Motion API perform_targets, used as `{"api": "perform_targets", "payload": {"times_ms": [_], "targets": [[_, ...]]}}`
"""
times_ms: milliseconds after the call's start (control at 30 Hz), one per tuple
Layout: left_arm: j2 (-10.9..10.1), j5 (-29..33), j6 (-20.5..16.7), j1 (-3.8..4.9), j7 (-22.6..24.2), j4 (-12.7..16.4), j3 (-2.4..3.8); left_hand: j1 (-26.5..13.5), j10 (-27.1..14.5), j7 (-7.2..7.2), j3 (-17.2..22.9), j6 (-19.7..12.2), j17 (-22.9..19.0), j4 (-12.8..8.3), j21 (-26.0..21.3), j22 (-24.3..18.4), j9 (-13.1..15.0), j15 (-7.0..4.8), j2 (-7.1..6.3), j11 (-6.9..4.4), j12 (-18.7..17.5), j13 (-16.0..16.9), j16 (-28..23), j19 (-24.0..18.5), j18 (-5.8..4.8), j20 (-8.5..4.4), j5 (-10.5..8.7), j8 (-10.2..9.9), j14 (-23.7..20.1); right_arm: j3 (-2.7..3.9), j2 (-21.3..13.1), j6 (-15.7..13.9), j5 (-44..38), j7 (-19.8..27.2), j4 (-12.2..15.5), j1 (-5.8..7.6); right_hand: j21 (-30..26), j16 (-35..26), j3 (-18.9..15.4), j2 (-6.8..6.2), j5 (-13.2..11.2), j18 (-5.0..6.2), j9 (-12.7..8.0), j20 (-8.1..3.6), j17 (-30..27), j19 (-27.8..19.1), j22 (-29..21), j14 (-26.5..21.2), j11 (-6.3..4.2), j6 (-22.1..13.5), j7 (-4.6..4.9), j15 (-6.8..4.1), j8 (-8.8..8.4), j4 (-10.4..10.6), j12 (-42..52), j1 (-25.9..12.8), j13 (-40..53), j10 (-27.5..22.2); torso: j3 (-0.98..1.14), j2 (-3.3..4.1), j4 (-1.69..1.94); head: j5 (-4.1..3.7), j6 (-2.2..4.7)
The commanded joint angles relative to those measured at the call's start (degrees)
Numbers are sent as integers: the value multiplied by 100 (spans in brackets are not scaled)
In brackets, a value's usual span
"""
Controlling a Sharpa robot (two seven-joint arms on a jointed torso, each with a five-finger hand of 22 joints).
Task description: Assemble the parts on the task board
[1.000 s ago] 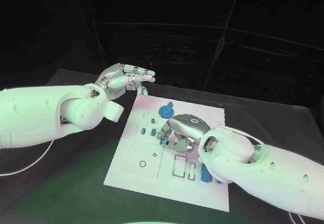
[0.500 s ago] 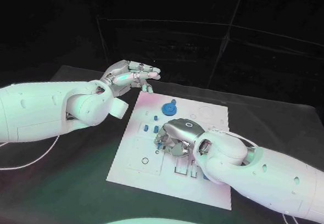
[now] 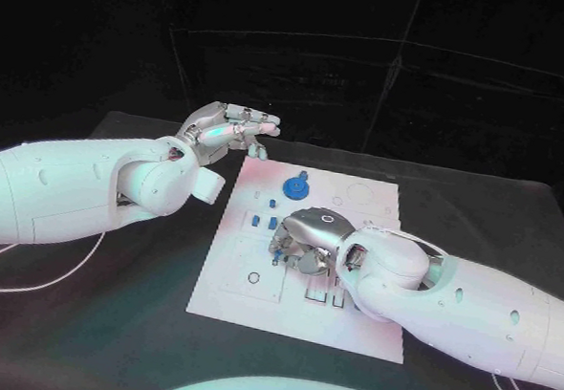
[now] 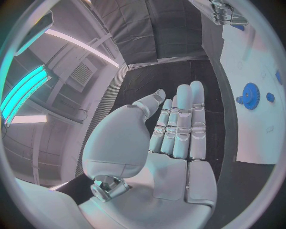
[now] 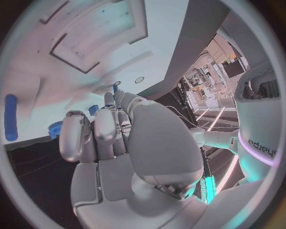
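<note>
1. One black tabletop point(image 3: 88, 306) fills the lower half of the head view, with dark curtained walls behind it across the top.
2. One white task board point(image 3: 234, 300) lies at the centre of the frame, its bare cut-outs showing along the lower left part.
3. Two white arms enter, one from each side edge. The left robot hand point(image 3: 227, 131) hovers in the upper middle, just off the board's upper left corner, fingers stretched out side by side, holding nothing; its wrist view shows the flat empty palm point(image 4: 173, 143).
4. The right robot hand point(image 3: 307, 241) sits at the board's centre, fingers curled above it and covering parts there; I cannot tell whether it holds one.
5. One blue gear point(image 3: 294, 189) stands on the board's upper middle; several small blue parts point(image 3: 270, 203) lie just below it.
</note>
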Motion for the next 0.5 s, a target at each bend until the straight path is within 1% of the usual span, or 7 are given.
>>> {"api": "perform_targets", "payload": {"times_ms": [33, 133, 500], "targets": [[7, 22, 19, 7, 4, -3, 5, 46, -43, 31, -16, -6, -8, -23, -32, -7, -9, -39, -14, 15, 19, -6, -27, 35, 74, -9, 14, 8, 4, -4, 7, 84, -100, 4, 18, -4, 26, 37, 26, 8, 14, -70, 8, -8, 10, 38, 37, 115, 52, 0, 38, -8, -10, -5, -24, -75, 2, 7, 1, 2, 2, 6, -2], [8, 22, 22, 7, -1, -8, 5, 46, -43, 31, -16, -6, -8, -23, -32, -7, -9, -39, -14, 15, 19, -6, -27, 35, 74, -9, 14, 8, 4, -5, 11, 91, -103, 5, 15, -8, 26, 37, 26, 8, 14, -70, 8, -8, 10, 38, 37, 115, 52, 0, 38, -8, -10, -5, -24, -75, 2, 7, -4, 1, 2, 6, -2], [21, 22, 30, 7, -15, -39, 4, 46, -47, 34, -20, -10, -11, -24, -34, -9, -9, -38, -15, 17, 20, -7, -28, 37, 73, -8, 14, 7, 4, -8, 37, 159, -124, 1, -10, -13, 29, 35, 28, 5, 11, -71, 8, -8, 5, 40, 40, 114, 51, 0, 36, -8, -9, -11, -25, -80, 2, 7, -1, 0, 2, 16, -27]]}}
